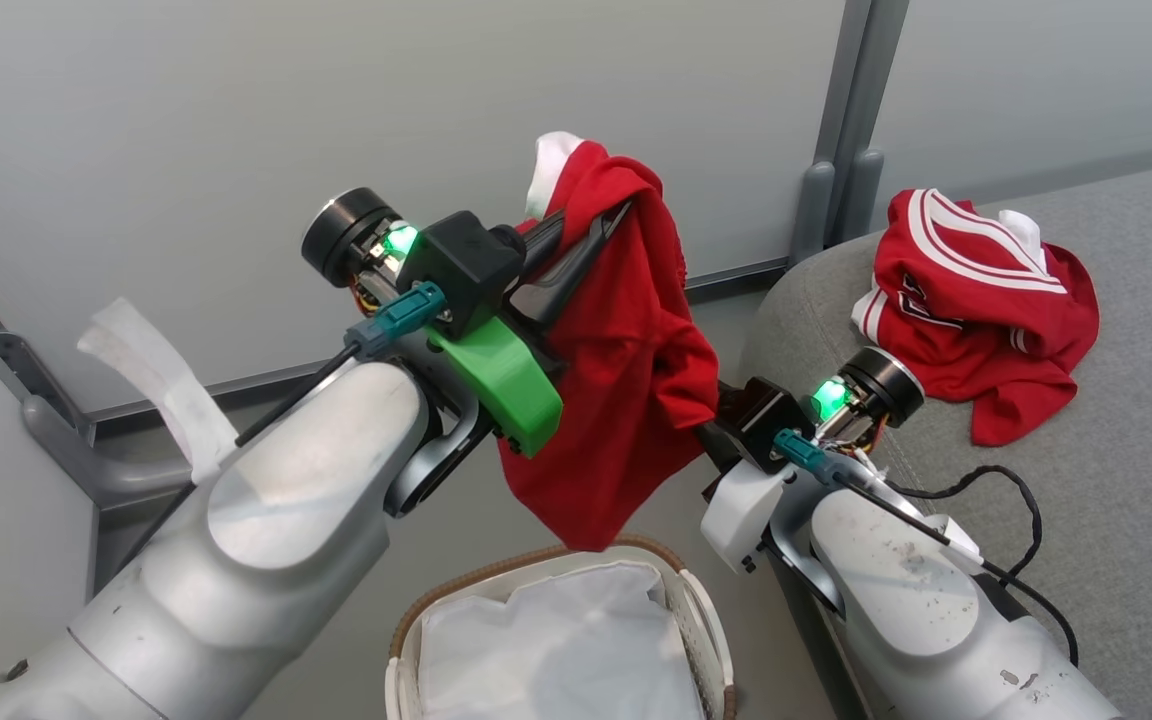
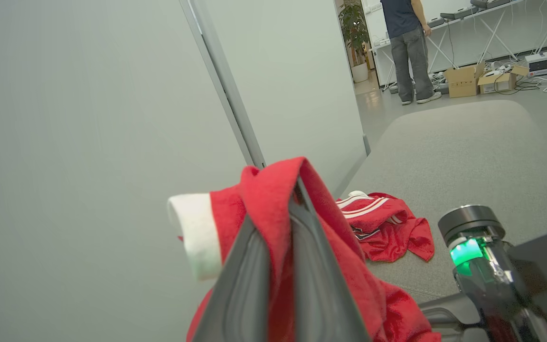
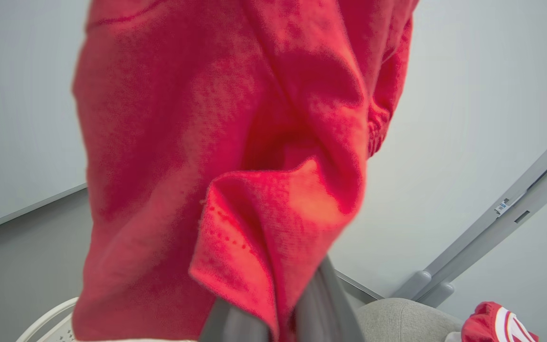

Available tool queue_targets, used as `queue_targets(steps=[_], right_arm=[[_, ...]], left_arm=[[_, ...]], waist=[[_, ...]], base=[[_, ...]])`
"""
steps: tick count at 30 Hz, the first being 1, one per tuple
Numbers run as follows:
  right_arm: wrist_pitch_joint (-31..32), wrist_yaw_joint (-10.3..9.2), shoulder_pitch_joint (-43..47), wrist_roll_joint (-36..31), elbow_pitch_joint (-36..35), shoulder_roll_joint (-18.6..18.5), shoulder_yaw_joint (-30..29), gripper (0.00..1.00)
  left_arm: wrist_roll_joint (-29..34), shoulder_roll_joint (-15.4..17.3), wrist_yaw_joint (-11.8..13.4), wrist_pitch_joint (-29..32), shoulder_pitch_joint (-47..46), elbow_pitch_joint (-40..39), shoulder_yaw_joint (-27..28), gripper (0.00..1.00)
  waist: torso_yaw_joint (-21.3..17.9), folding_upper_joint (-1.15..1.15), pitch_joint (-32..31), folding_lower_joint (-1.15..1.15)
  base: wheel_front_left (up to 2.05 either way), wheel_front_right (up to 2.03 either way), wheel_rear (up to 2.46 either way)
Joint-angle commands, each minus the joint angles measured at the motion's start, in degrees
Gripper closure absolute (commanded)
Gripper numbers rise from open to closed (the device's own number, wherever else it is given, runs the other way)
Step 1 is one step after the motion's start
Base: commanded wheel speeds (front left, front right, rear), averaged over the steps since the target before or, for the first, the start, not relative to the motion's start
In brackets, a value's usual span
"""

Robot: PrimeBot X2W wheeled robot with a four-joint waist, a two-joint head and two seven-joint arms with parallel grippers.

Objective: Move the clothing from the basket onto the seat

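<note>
While the red garment [image 1: 626,380] is hung above the basket [image 1: 456,592], its top is clamped in the closed left pincer [image 1: 608,224], and a lower fold is pinched by the right pincer [image 3: 292,304], likewise closed. The jersey [image 1: 976,300] is seen crumpled on the seat [image 1: 1116,480].

My left gripper [image 2: 276,204] pinches the red garment [image 2: 344,266] tight; the striped jersey [image 2: 387,228] lies on the grey seat [image 2: 468,152] at three o'clock.

We are seeing bright, even light; the garment [image 3: 216,166] is blurring close up, a lamp [image 2: 466,251] glaring at four o'clock.
</note>
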Motion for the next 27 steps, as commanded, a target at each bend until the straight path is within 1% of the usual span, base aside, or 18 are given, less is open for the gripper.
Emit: queue_targets(steps=[1,6,7,8,9,10,14,20,23,27], right_arm=[[-0.1,-0.08,0.0,0.6,0.0,-0.2,0.2,1.0],[-0.1,-0.08,0.7,1.1,-0.5,-0.2,-0.3,1.0],[-0.1,-0.08,0.8,1.1,-0.7,-0.2,-0.7,1.0],[-0.1,-0.08,0.8,0.9,-0.8,-0.2,-1.1,1.0],[-0.1,-0.08,0.9,0.7,-1.0,-0.2,-1.6,1.0],[-0.1,-0.08,1.0,0.5,-1.1,-0.2,-2.1,1.0],[-0.1,-0.08,1.4,-0.2,-1.8,-0.2,-4.6,1.0],[-0.1,-0.08,2.0,-1.7,-2.6,-0.2,-8.0,1.0],[-0.1,-0.08,2.3,-2.4,-3.6,-0.2,-9.7,1.0],[-0.1,-0.08,2.8,-3.4,-4.5,-0.2,-11.6,1.0]], left_arm=[[-0.5,0.5,0.4,-0.5,1.3,0.5,0.3,1.0],[-2.1,0.9,1.2,-1.9,4.2,2.4,1.3,1.0],[-2.6,0.9,1.6,-2.2,5.0,2.9,1.7,0.84],[-3.1,0.9,1.7,-2.4,5.7,3.3,1.8,0.6],[-3.7,0.8,2.0,-2.6,6.8,3.9,2.1,0.22],[-4.1,0.7,2.2,-2.9,7.6,4.4,2.3,0.0],[-5.6,0.0,2.9,-4.0,11.7,6.4,3.5,0.0],[-5.8,-1.0,2.3,-4.8,17.1,9.8,4.7,0.0],[-5.5,-1.7,2.1,-4.8,20.1,10.5,7.1,0.0],[-3.5,-2.7,2.0,-4.8,24.2,10.8,10.4,0.0]], waist=[[-0.1,0.0,0.0,0.0],[-0.6,0.0,-0.1,0.0],[-0.7,0.0,-0.1,0.0],[-0.8,0.0,-0.1,0.0],[-1.0,0.0,-0.1,0.0],[-1.1,0.0,-0.1,0.0],[-1.5,0.0,0.0,0.0],[-2.2,0.0,0.6,0.0],[-2.7,0.0,0.9,0.0],[-3.5,0.0,1.1,0.0]], base=[[0.0,0.0,0.0],[0.0,0.0,0.0],[0.0,0.0,0.0],[0.0,0.0,0.0],[0.0,0.0,0.0],[0.0,0.0,0.0],[0.0,0.0,0.0],[0.0,0.0,0.0],[0.0,0.0,0.0],[0.0,0.0,0.0]])
